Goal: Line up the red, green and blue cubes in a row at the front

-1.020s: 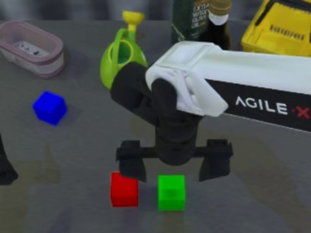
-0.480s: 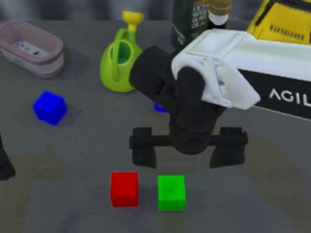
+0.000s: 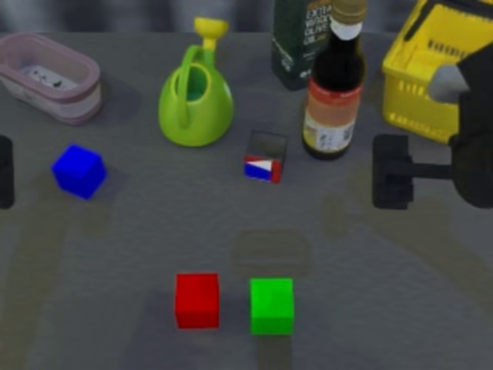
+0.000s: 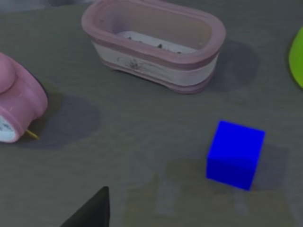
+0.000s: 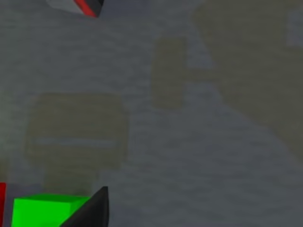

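The right claw [image 3: 400, 171] is seen at the table's right edge, its state not to be told, well apart from the red cube [image 3: 197, 300] and green cube [image 3: 272, 305] placed side by side at the front, while the blue cube [image 3: 78, 170] is left far off at the left.

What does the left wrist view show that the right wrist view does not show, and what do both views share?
Only the left wrist view shows the blue cube, the pink oval planter and a pink round object at the picture's edge. Only the right wrist view shows the green cube, a sliver of the red cube and a corner of the patterned cube. Both show the grey table and a dark fingertip.
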